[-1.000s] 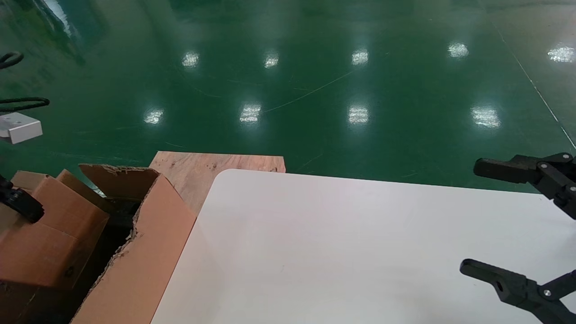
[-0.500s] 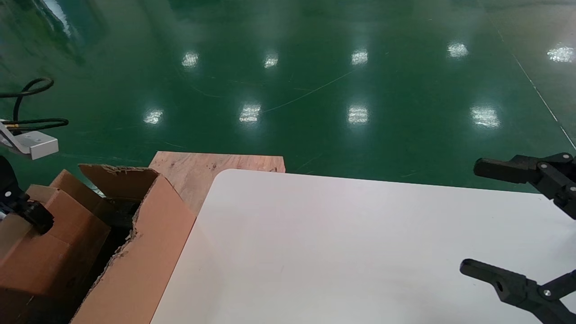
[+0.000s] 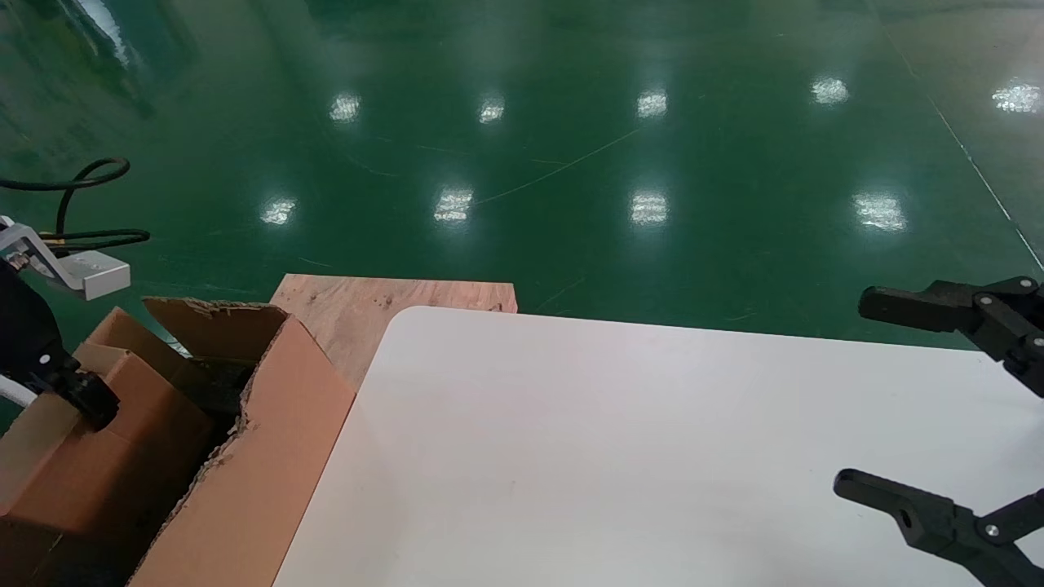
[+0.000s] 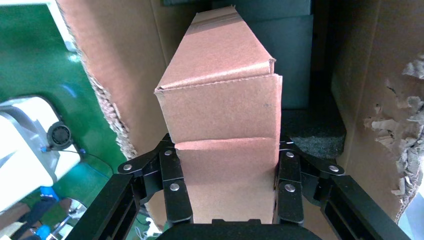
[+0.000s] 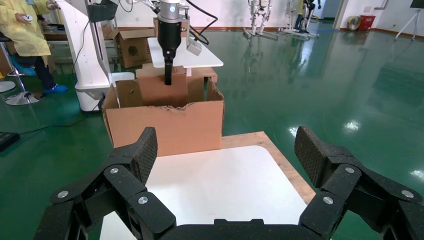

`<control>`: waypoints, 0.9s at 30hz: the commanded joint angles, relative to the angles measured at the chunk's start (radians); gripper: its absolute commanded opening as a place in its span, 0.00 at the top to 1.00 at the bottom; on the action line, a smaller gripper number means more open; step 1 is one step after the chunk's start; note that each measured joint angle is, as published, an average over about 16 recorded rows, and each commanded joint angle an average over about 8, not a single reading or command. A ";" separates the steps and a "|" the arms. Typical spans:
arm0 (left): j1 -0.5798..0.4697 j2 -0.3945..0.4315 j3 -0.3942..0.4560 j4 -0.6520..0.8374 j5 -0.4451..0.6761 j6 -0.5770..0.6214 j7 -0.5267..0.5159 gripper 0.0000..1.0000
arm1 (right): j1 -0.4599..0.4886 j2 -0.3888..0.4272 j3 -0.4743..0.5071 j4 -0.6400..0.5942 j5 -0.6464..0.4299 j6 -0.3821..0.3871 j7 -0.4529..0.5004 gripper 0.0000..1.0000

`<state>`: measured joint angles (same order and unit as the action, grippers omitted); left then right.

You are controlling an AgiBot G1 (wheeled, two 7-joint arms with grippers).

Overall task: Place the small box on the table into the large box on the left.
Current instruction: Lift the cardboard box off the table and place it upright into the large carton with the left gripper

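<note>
Small box held inside the carton

My left gripper [image 4: 225,192] clamps the smooth, unmarked small box [image 4: 222,125] within the ragged corrugated carton [image 3: 269,424]; my right gripper [image 5: 225,165] gapes empty above the white table [image 3: 652,448].

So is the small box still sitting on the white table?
No, the left gripper holds the small box inside the large box.

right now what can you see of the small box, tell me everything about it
The small box is plain brown cardboard, rectangular, with smooth unmarked faces and a flap seam along its top edge. It is tilted, clamped on two opposite sides by the left gripper. It hangs partly inside the large box, between the carton's torn walls and above its dark interior. No part of it is seen touching the carton, and its underside is hidden.
</note>
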<state>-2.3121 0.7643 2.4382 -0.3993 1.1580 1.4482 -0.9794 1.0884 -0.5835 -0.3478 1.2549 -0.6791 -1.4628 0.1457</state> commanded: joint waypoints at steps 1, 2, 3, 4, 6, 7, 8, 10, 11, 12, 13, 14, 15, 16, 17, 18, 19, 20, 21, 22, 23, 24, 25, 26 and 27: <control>0.016 0.004 -0.002 0.021 -0.007 0.006 0.006 1.00 | 0.000 0.000 0.000 0.000 0.000 0.000 0.000 0.00; 0.024 0.007 -0.003 0.033 -0.009 0.006 0.009 1.00 | 0.000 0.000 0.000 0.000 0.000 0.000 0.000 0.00; 0.032 0.009 -0.004 0.046 -0.012 0.006 0.011 1.00 | 0.000 0.000 0.000 0.000 0.000 0.000 0.000 0.00; 0.040 0.012 -0.005 0.058 -0.014 0.005 0.014 1.00 | 0.000 0.000 0.000 0.000 0.000 0.000 0.000 0.00; 0.054 0.017 -0.006 0.084 -0.018 0.004 0.020 1.00 | 0.000 0.000 0.000 0.000 0.000 0.000 0.000 0.00; 0.061 0.020 -0.008 0.097 -0.020 0.003 0.024 1.00 | 0.000 0.000 0.000 0.000 0.000 0.000 0.000 0.00; 0.067 0.023 -0.009 0.109 -0.022 0.002 0.028 1.00 | 0.000 0.000 0.000 0.000 0.000 0.000 0.000 0.00; 0.079 0.029 -0.011 0.132 -0.026 0.002 0.037 1.00 | 0.000 0.000 0.000 0.000 0.000 0.000 0.000 0.00; 0.084 0.032 -0.013 0.143 -0.028 0.002 0.042 1.00 | 0.000 0.000 0.000 0.000 0.000 0.000 0.000 0.00; 0.089 0.035 -0.014 0.153 -0.031 0.002 0.047 1.00 | 0.000 0.000 0.000 0.000 0.000 0.000 0.000 0.00; 0.095 0.037 -0.016 0.163 -0.033 0.003 0.052 1.00 | 0.000 0.000 0.000 0.000 0.000 0.000 0.000 0.00; 0.099 0.040 -0.017 0.172 -0.035 0.004 0.057 1.00 | 0.000 0.000 0.000 0.000 0.000 0.000 0.000 0.00; 0.104 0.042 -0.018 0.181 -0.037 0.005 0.062 1.00 | 0.000 0.000 0.000 0.000 0.000 0.000 0.000 0.00; 0.109 0.044 -0.020 0.190 -0.039 0.006 0.068 1.00 | 0.000 0.000 0.000 0.000 0.000 0.000 0.000 0.00; 0.113 0.046 -0.021 0.197 -0.041 0.007 0.073 1.00 | 0.000 0.000 0.000 0.000 0.000 0.000 0.000 0.00; 0.118 0.047 -0.022 0.205 -0.043 0.009 0.078 1.00 | 0.000 0.000 0.000 0.000 0.000 0.000 0.000 0.00; 0.123 0.049 -0.023 0.213 -0.045 0.010 0.082 1.00 | 0.000 0.000 0.000 0.000 0.000 0.000 0.000 0.00; 0.127 0.050 -0.024 0.219 -0.047 0.012 0.087 1.00 | 0.000 0.000 0.000 0.000 0.000 0.000 0.000 0.00; 0.131 0.051 -0.025 0.226 -0.049 0.013 0.091 1.00 | 0.000 0.000 0.000 0.000 0.000 0.000 0.000 0.00; 0.136 0.052 -0.027 0.233 -0.051 0.014 0.095 1.00 | 0.000 0.000 0.000 0.000 0.000 0.000 0.000 0.00; 0.140 0.053 -0.028 0.240 -0.053 0.015 0.098 1.00 | 0.000 0.000 0.000 0.000 0.000 0.000 0.000 0.00; 0.145 0.054 -0.029 0.246 -0.054 0.016 0.101 1.00 | 0.000 0.000 0.000 0.000 0.000 0.000 0.000 0.00; 0.150 0.055 -0.030 0.252 -0.056 0.017 0.104 1.00 | 0.000 0.000 0.000 0.000 0.000 0.000 0.000 0.00; 0.154 0.055 -0.030 0.258 -0.058 0.017 0.106 1.00 | 0.000 0.000 0.000 0.000 0.000 0.000 0.000 0.00; 0.159 0.056 -0.031 0.265 -0.059 0.017 0.108 1.00 | 0.000 0.000 0.000 0.000 0.000 0.000 0.000 0.00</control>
<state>-2.1535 0.8200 2.4069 -0.1356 1.0989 1.4644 -0.8723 1.0885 -0.5834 -0.3480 1.2549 -0.6790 -1.4628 0.1456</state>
